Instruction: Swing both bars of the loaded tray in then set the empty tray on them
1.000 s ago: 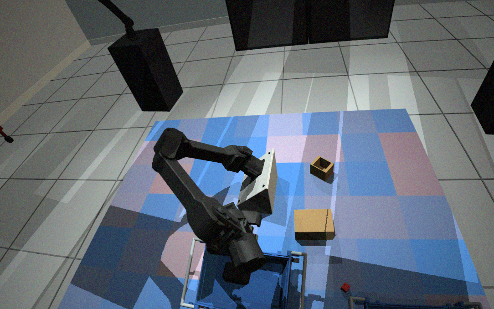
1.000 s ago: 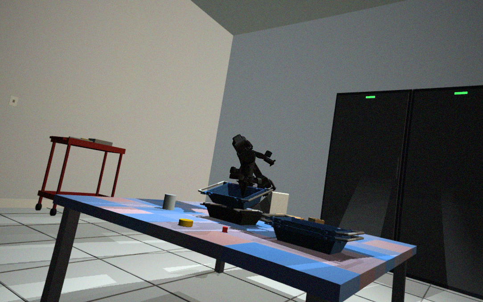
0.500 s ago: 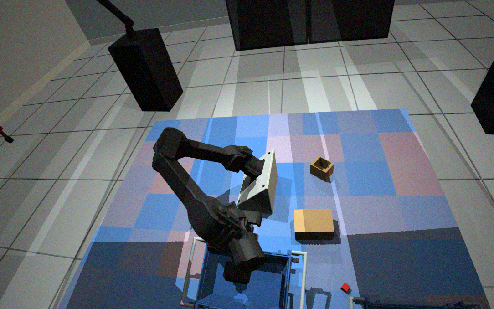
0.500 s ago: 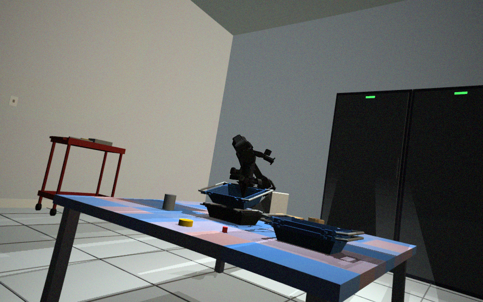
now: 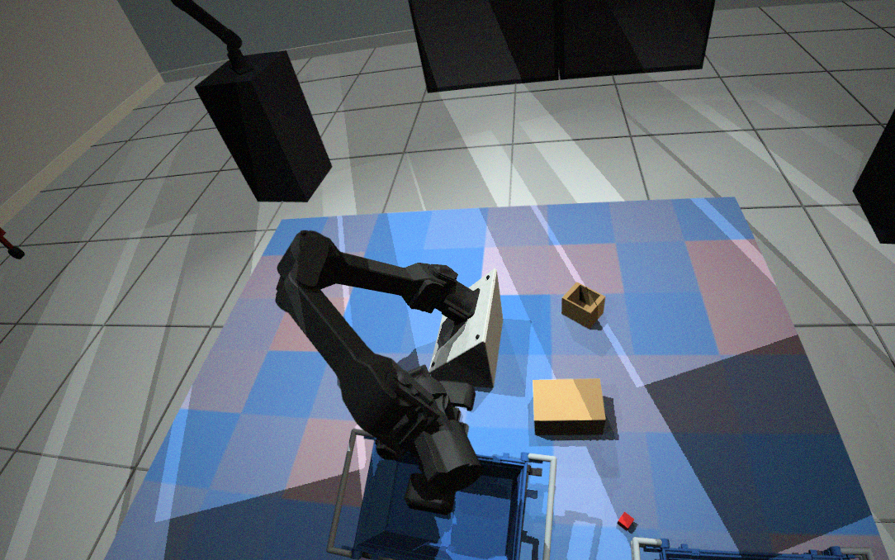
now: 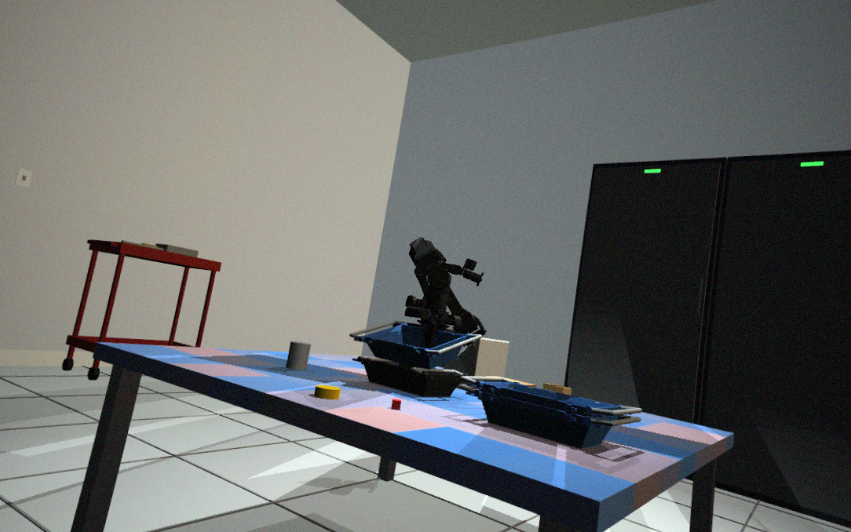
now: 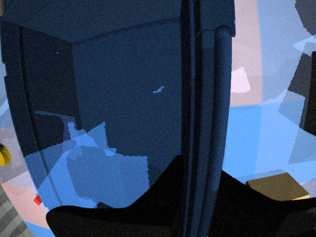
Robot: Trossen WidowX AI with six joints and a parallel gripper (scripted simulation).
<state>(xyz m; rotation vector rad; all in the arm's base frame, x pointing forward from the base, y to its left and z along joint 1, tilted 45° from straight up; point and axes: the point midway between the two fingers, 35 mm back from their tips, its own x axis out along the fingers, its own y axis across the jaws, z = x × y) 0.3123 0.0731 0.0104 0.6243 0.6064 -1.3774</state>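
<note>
The tool [image 5: 428, 498] [image 6: 429, 338] [image 7: 187, 160] is closed on one side wall of the upper tray [image 5: 521, 505] [image 6: 401, 351] [image 7: 187, 87], probably because this grip leaves its underside free for the bars. This tray is directly above the lower tray [image 6: 410, 378]; whether they touch, I cannot tell. Its visible interior shows no blocks, so I judge it to be the empty one. The load inside the lower tray is hidden, and its bars are not clear enough to confirm. Beside the lower tray, on the counter [image 5: 666, 277] [image 6: 432, 432] [image 7: 242, 140], stands another tray [image 5: 759, 553] [image 6: 539, 417]; its contents are also not visible. Levelness should be checked before release.
</note>
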